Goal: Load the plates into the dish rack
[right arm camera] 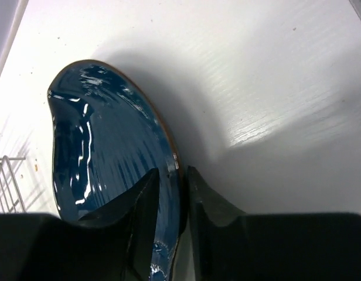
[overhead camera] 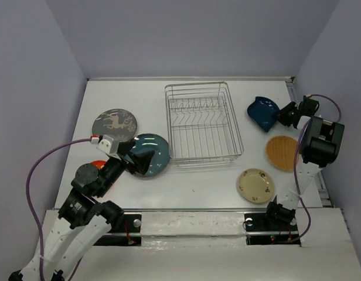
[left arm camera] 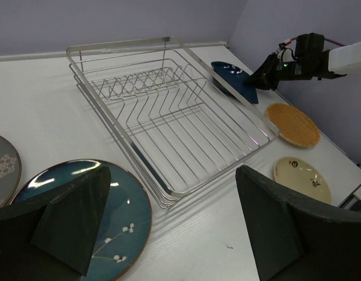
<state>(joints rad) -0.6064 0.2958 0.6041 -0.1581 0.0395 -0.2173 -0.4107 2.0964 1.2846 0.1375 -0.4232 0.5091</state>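
The silvery wire dish rack (overhead camera: 203,124) stands mid-table with nothing in it, and it also shows in the left wrist view (left arm camera: 169,123). My right gripper (overhead camera: 284,115) is shut on the rim of the dark-blue leaf-shaped plate (overhead camera: 263,112), which rests on the table right of the rack (right arm camera: 104,146). My left gripper (overhead camera: 140,160) is open above the teal round plate (overhead camera: 156,153), which also shows in the left wrist view (left arm camera: 119,216). The grey plate with the white motif (overhead camera: 114,123), the tan wood-look plate (overhead camera: 282,152) and the cream speckled plate (overhead camera: 255,185) lie flat. The small orange plate (overhead camera: 97,164) is mostly hidden by my left arm.
Grey-violet walls close the table at the back and both sides. A raised rail (overhead camera: 321,187) runs along the right edge beside the tan plate. The arm bases sit at the near edge.
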